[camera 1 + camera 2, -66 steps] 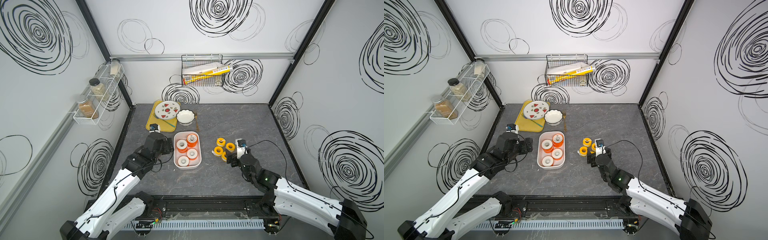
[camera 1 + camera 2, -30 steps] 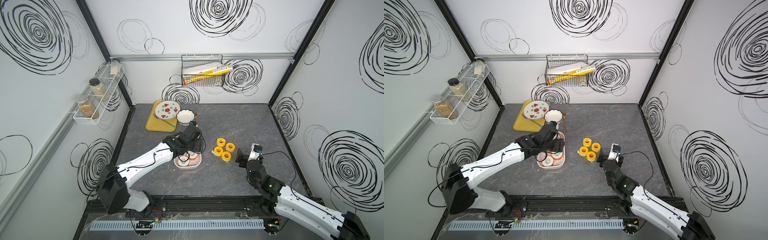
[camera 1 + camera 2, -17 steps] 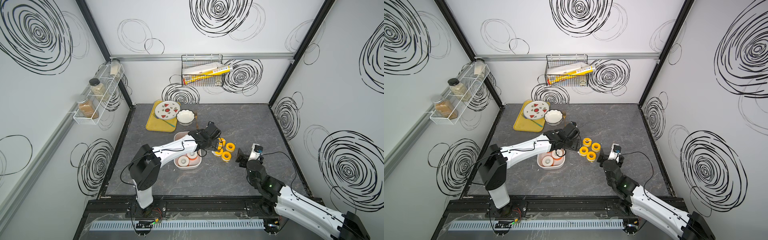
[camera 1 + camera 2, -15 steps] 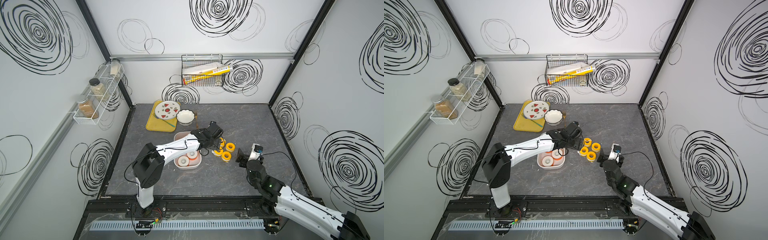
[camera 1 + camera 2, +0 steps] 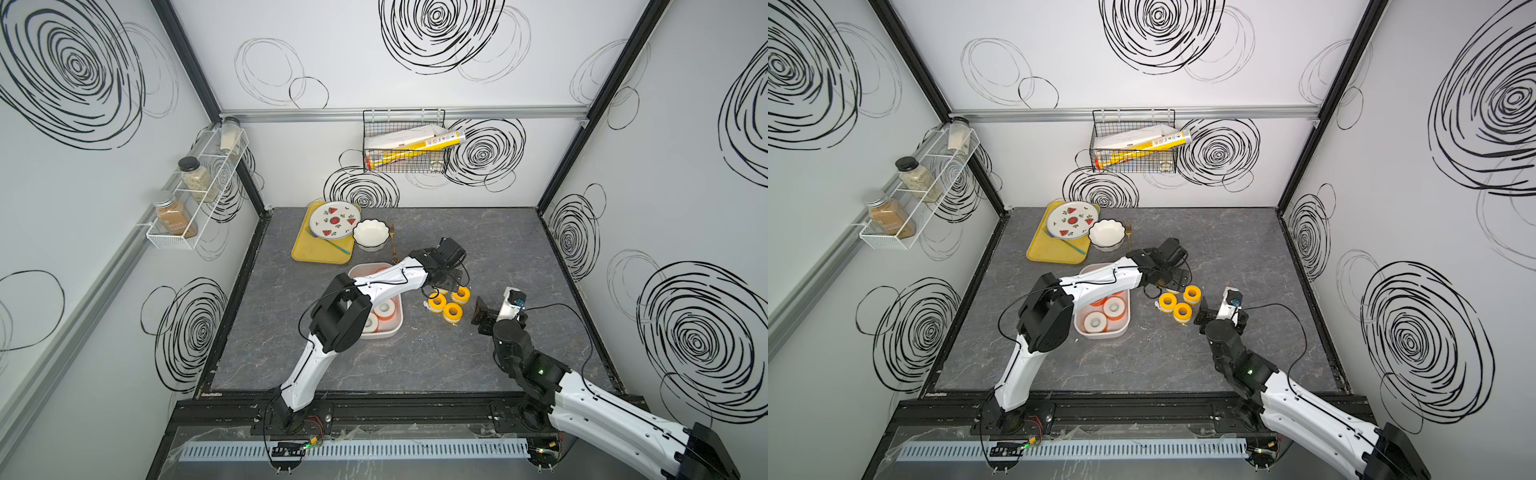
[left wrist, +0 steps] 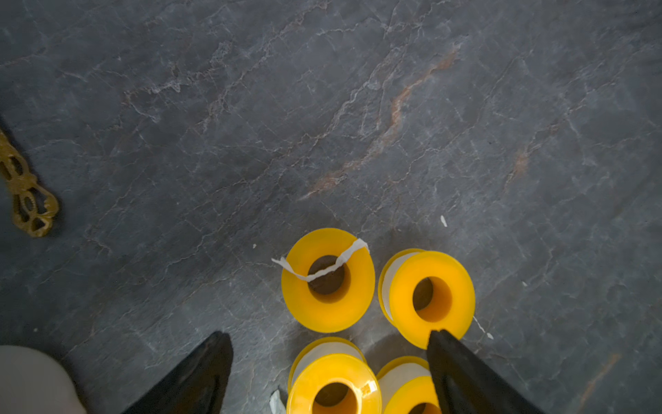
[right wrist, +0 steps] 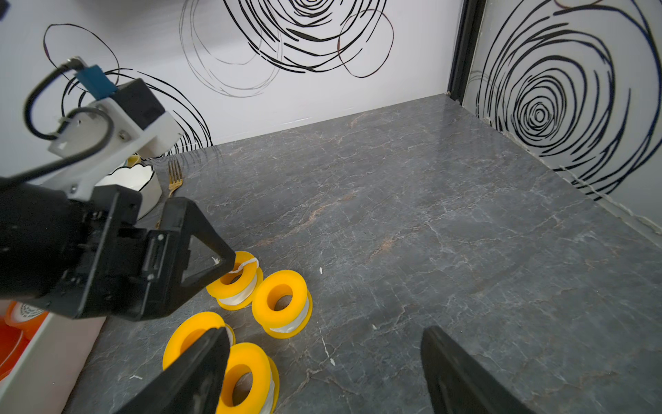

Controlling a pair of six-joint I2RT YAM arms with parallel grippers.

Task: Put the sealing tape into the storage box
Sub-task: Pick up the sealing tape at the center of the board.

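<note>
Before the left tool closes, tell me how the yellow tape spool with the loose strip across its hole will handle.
The yellow tape spool lies flat on one flange, so it probably won't roll unless tipped on edge. Its hard-looking plastic flanges suggest a stiff, light grip. The loose strip looks floppy and may trail or snag.

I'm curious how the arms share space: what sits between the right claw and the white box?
The yellow tape spools stand there, between the right gripper and the storage box; both top views show it.
</note>
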